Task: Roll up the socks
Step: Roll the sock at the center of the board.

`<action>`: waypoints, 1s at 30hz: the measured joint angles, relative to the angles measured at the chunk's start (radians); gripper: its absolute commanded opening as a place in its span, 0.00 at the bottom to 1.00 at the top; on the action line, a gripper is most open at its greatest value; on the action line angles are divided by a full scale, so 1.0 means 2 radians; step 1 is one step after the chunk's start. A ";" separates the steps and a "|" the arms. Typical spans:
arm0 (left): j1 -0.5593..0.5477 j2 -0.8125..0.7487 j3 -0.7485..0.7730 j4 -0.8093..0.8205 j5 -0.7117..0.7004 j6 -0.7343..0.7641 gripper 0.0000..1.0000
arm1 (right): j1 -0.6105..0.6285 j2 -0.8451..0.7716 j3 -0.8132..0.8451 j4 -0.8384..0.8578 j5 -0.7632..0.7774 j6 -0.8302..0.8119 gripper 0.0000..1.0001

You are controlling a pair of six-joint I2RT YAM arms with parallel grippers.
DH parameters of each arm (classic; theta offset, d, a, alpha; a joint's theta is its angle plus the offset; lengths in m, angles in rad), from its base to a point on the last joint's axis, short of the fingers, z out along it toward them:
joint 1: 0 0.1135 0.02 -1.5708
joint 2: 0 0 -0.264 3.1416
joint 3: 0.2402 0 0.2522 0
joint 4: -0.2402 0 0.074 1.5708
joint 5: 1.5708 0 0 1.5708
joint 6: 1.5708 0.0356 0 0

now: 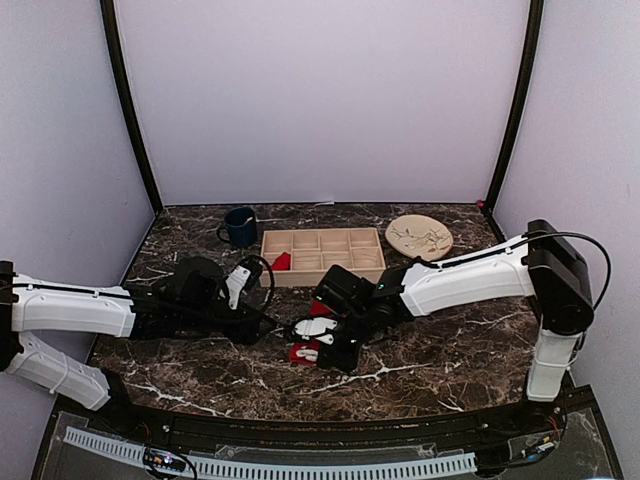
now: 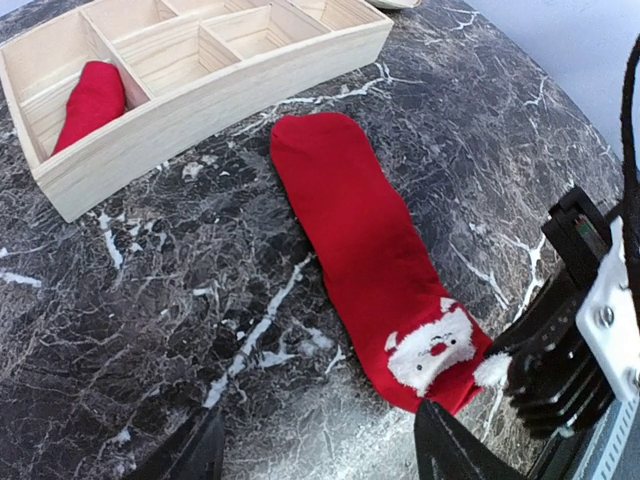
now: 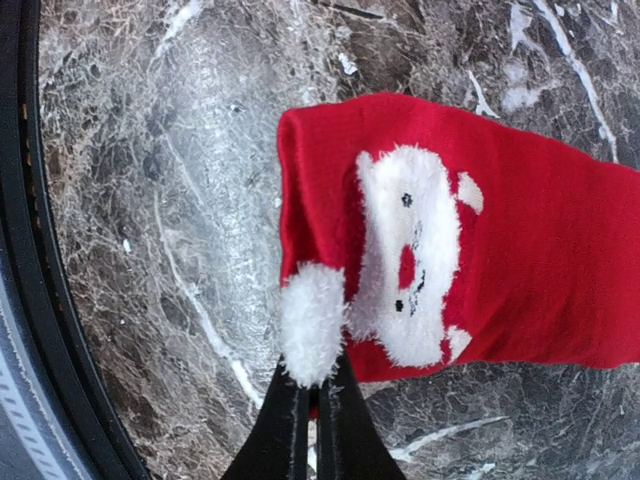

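Note:
One red sock [image 2: 365, 235] lies flat on the marble, its white Santa figure [image 2: 432, 350] at the near end. It also shows in the right wrist view [image 3: 520, 250] and partly in the top view [image 1: 301, 352]. My right gripper [image 3: 313, 395] is shut on the sock's edge at the white pom-pom [image 3: 312, 322]; it also shows in the top view [image 1: 322, 348]. My left gripper [image 2: 320, 455] is open and empty, just short of the Santa end, its right fingertip [image 2: 450, 450] close to the cloth. A second red sock [image 2: 92, 100] sits rolled in the wooden tray's end compartment.
The wooden compartment tray [image 1: 322, 278] stands behind the sock. A dark blue mug [image 1: 240, 227] is at the back left and a round tan plate [image 1: 419, 237] at the back right. The table's black front edge [image 3: 40, 300] runs close to the right gripper.

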State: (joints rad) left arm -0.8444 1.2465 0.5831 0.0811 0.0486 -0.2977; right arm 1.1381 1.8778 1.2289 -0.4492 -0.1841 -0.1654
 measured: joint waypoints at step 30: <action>-0.082 0.056 0.012 -0.028 0.045 0.105 0.67 | -0.107 0.091 0.047 -0.038 -0.274 0.071 0.00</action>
State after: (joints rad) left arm -1.0077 1.3575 0.6075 0.0257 0.1379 -0.0883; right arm 0.9237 2.0594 1.3228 -0.5243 -0.7330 -0.0242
